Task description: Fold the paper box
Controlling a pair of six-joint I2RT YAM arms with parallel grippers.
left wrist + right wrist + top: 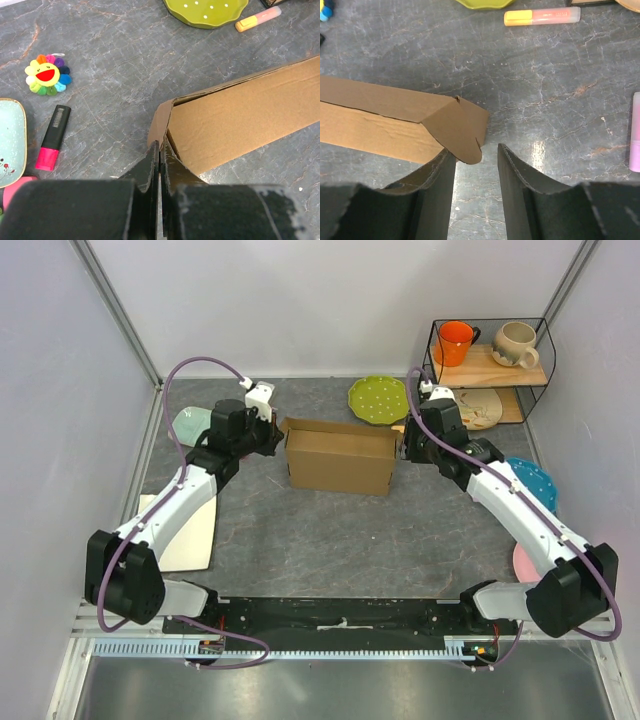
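Midway across the grey table (300, 540), the plain brown corrugated cardboard box (340, 458) lies with its long axis left to right, one end at each arm. The left gripper (160, 152) is pressed shut at the left end flap, though I cannot tell whether it nips cardboard. The right gripper (476, 150) stands apart, the rounded end tab touching one finger.

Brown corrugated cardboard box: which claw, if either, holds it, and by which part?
The left claw is shut at the brown corrugated cardboard box's left end flap, apparently pinching its upper corner. The right claw stands open, holding nothing.
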